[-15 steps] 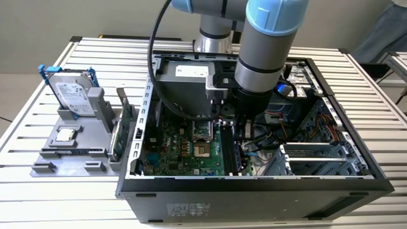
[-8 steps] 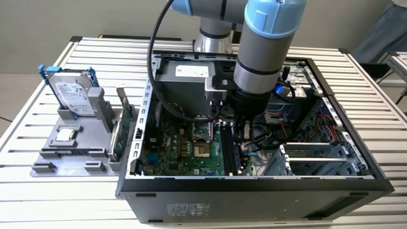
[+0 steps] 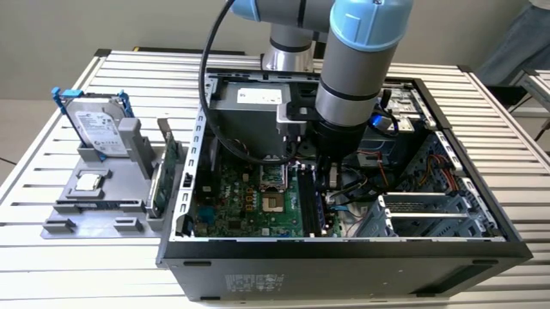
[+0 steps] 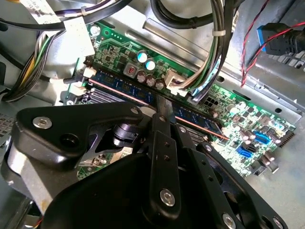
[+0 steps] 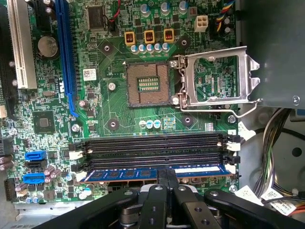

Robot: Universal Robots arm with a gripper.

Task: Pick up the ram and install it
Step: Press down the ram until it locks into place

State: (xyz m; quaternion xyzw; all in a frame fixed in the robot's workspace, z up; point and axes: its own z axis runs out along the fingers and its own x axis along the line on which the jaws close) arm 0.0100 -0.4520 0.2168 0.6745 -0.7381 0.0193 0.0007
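Blue ram (image 5: 157, 172) upright on edge in a motherboard slot (image 5: 152, 157)

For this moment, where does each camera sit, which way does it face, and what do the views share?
Exterior view: off the arm, above, looking down at the open computer case; the arm reaches inside.
First wrist view: on the wrist, facing the motherboard; the gripper meets the ram.
Second wrist view: on the wrist, looking obliquely along the ram.
Both wrist views share ram and gripper.

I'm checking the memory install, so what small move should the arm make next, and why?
Probably a short, straight press down. In the first wrist view the claw grips the long blue memory stick with black chips, which lies along the outermost black slot of the green motherboard. The white latch at its end looks open, so it seems not fully seated.
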